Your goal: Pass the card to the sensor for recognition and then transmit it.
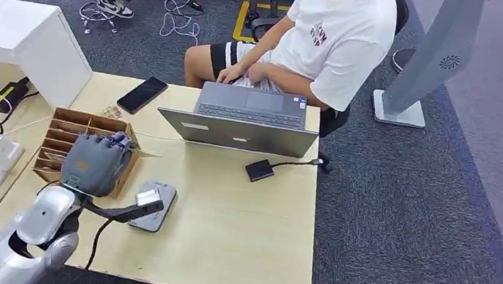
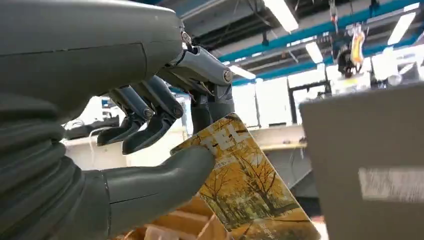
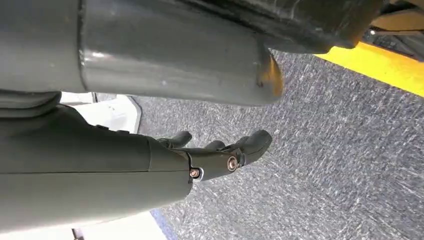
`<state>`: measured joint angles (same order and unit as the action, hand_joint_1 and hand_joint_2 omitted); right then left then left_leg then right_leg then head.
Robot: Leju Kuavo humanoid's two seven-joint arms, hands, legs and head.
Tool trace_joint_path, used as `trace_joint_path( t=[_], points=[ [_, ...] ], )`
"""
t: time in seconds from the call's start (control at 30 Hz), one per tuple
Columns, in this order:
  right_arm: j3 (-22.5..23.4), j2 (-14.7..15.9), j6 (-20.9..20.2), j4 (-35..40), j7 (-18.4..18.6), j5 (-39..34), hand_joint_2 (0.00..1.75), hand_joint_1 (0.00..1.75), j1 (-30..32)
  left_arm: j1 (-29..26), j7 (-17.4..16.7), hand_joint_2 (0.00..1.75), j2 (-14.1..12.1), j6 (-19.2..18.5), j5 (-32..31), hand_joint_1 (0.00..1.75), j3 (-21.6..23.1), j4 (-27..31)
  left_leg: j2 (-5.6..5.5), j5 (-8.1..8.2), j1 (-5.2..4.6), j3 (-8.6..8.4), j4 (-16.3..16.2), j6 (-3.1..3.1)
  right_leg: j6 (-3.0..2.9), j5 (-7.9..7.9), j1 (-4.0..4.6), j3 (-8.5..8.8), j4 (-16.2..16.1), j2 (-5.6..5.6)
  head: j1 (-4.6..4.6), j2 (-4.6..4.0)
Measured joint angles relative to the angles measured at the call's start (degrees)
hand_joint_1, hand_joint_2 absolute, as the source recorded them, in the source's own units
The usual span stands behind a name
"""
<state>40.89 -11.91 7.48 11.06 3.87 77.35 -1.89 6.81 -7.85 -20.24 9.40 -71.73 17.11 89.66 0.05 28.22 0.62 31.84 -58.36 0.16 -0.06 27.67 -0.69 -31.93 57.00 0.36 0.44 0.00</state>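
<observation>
From the head view, the left hand (image 1: 95, 162) is hovering over the wooden card rack (image 1: 56, 140), beside the sensor (image 1: 153, 206). At the left wrist, thumb and fingers are pinching the autumn-tree card (image 2: 247, 187). The right hand (image 3: 220, 155) is hanging over carpet, seemingly empty, fingers loosely extended.

Desk (image 1: 240, 219) w/ laptop (image 1: 248, 116), phone (image 1: 142, 94), organizer (image 1: 55, 145)

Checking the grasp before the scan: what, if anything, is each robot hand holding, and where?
Left robot hand pinches the card at one end, thumb against finger. Right robot hand holds nothing.
</observation>
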Motion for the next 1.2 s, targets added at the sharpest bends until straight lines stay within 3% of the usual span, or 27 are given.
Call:
trace_joint_path(
  t=[0.5, 1.2],
  points=[
    [0.0, -0.2, 0.5, 0.0, 0.1, 0.0, 0.00, 0.00, 0.0, -6.9, -1.0, 1.75, -1.9, -2.0, -3.0, 1.75, 1.4, -2.1, 0.00, 0.00, 0.00, 0.03, 0.0, 0.00, 0.01, 0.01, 0.00, -0.02, 0.0, -0.01, 0.00, 0.00],
    [0.0, -0.3, 0.5, 0.0, -0.1, 0.9, 0.00, 0.00, 0.0, -6.2, -1.2, 1.75, -0.5, -2.8, -5.6, 1.75, 4.7, -6.4, -0.01, 0.00, 0.00, 0.01, 0.0, 0.00, 0.01, 0.01, 0.00, -0.01, 0.0, -0.02, 0.00, 0.00]
  ],
)
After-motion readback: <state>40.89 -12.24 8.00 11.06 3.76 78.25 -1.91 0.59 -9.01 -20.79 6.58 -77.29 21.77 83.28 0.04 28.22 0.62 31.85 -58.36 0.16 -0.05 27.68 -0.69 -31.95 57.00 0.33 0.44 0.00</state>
